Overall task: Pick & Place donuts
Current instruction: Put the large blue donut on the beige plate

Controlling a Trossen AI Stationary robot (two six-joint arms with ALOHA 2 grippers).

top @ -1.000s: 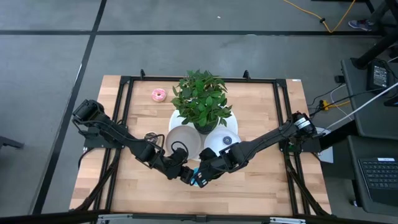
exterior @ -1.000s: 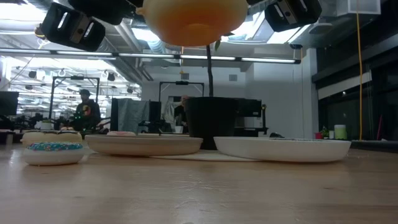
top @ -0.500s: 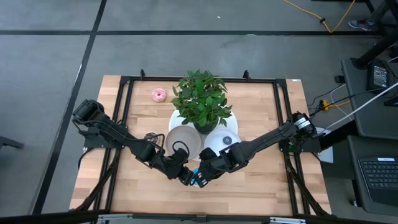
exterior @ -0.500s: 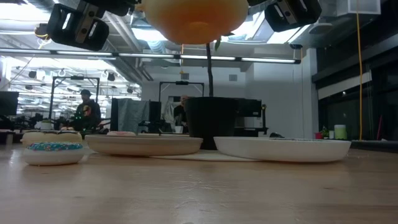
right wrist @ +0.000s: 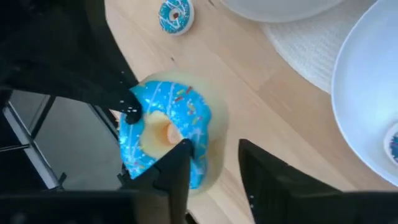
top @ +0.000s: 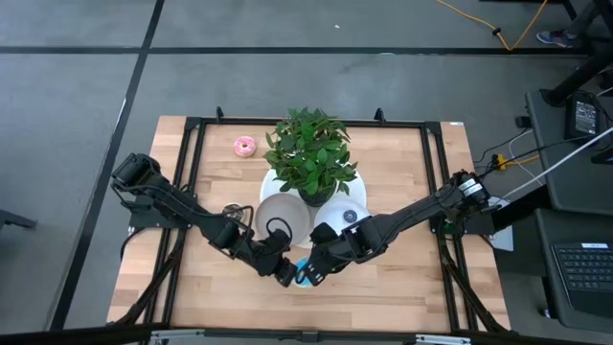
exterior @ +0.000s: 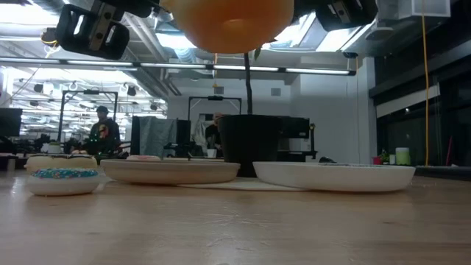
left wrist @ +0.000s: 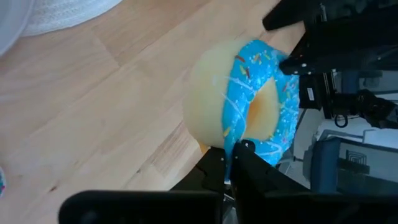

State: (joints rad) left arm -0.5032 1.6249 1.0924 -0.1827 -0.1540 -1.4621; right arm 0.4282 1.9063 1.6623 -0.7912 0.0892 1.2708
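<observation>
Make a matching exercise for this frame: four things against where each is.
Things:
1. blue donut
2. pink donut
3. plant
4. mini donut

Places:
a. alone on the table, left of the leaves in the high view
b. on the table beside the grey plate
c. in the shut left gripper, off the table
d. mid-table, behind both plates

Pairs: 1-c, 2-a, 3-d, 4-b

A blue-iced donut [left wrist: 258, 99] hangs above the table's front; a pink one [top: 244, 146] lies far back.
</observation>
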